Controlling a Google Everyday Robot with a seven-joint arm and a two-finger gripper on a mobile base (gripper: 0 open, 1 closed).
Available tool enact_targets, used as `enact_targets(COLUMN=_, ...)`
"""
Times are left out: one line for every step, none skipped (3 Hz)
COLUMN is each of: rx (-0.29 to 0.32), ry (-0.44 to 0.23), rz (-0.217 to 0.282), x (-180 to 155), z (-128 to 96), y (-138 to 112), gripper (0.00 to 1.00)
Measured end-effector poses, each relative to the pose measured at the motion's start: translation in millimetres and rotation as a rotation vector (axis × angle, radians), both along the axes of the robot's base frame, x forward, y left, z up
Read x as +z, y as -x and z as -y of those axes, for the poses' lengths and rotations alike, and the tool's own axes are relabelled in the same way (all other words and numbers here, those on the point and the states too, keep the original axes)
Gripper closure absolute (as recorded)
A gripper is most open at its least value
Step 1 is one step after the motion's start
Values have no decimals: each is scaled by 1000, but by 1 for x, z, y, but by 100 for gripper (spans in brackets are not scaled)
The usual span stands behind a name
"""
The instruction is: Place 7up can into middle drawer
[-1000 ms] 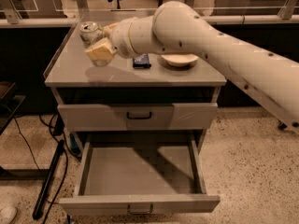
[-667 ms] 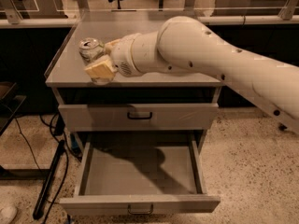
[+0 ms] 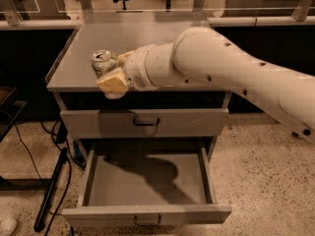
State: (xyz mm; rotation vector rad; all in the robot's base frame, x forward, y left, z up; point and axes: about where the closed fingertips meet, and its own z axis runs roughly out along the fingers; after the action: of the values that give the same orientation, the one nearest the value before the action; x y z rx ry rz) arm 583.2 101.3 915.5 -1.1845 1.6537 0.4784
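Tool (image 3: 111, 72) holds upright 7up can (image 3: 103, 61) at cabinet's (image 3: 147, 33) front edge.

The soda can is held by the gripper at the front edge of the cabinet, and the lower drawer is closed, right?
No. The camera view shows the lower drawer pulled open, not closed. The gripper does hold the soda can at the front edge of the cabinet.

Smooth cream arm (image 3: 221, 68) — dark screw dots — tan-padded tool (image 3: 115, 69) over the cabinet (image 3: 123, 33).
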Motion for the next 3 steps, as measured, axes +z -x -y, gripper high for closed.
enact_targets(rx=-29, ry=28, rz=-79, x=-20, z=20, y=40, gripper=100)
enact_targets(rx=-61, ry=42, rz=-196, x=-50, z=33, y=74, gripper=100)
enact_targets(rx=-67, ry=46, rz=-217, x=-57, z=35, y=80, gripper=100)
